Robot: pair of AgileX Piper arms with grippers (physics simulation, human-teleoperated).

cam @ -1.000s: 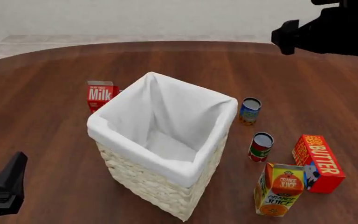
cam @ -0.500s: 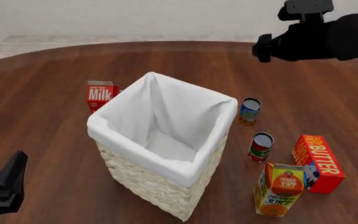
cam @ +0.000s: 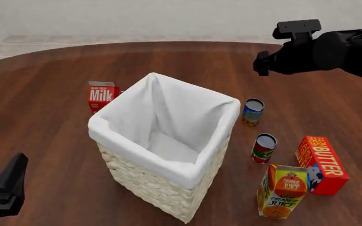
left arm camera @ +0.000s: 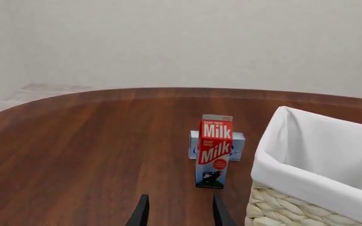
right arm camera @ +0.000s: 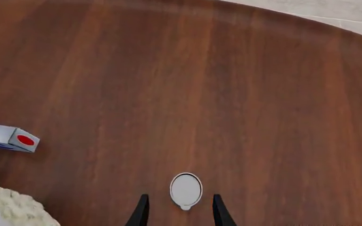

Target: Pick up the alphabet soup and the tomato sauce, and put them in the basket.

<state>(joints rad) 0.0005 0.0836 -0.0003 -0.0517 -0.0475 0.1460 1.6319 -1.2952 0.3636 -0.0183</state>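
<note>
The alphabet soup (cam: 252,111), a blue-labelled can, stands just right of the basket (cam: 140,176). The red-and-green tomato sauce (cam: 263,148) stands a little nearer. My right gripper (cam: 261,62) hangs high above the table, beyond the alphabet soup. In the right wrist view it is open (right arm camera: 179,197), and the soup's silver top (right arm camera: 186,189) shows far below, framed by the fingers. The label is hidden from above. My left gripper (cam: 10,181) rests low at the near left, open and empty (left arm camera: 179,200), pointing past the basket's (left arm camera: 307,174) left side.
A milk carton (cam: 102,96) stands behind the basket's left corner, with a blue-white box (left arm camera: 216,146) behind it. A red butter box (cam: 321,164) and an orange juice carton (cam: 283,190) stand at the near right, close to the tomato sauce.
My right arm has swung left and come lower, ending over the area beyond the alphabet soup. The left arm and all objects have stayed put.
</note>
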